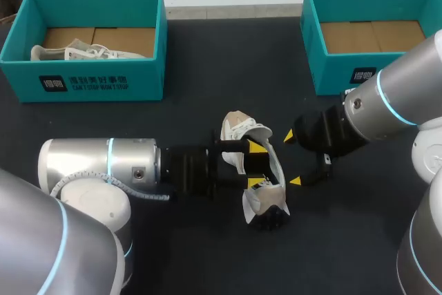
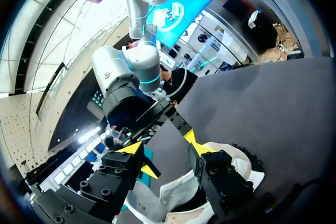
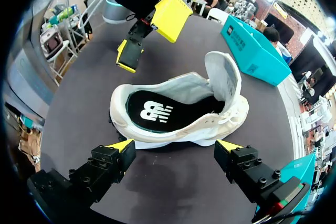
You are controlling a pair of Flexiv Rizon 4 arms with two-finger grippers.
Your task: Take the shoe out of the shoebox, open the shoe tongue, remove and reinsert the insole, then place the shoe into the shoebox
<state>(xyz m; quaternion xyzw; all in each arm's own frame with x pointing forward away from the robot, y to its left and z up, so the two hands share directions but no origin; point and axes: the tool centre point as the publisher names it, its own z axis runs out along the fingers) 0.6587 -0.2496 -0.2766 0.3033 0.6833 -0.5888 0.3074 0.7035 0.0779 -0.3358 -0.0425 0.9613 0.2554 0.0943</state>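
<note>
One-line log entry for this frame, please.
shoe: on table | insole: inside | tongue: lifted | left gripper: open, at shoe | right gripper: open, facing shoe | held: nothing

We see a white shoe [image 3: 231, 116] with a black insole [image 3: 181, 121] bearing a white logo. The left shoebox [image 1: 146, 74] and right shoebox [image 1: 331, 75] are teal with brown floors, the table [image 1: 173, 124] dark grey, our fingertips [image 3: 173, 10] bright yellow.

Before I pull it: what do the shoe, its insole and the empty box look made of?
Shoe: white, matte, fabric-like upper; the sole is probably foam.
Insole: black and smooth, likely fabric-topped foam.
Shoebox: teal cardboard, with a bare brown floor showing inside.
</note>
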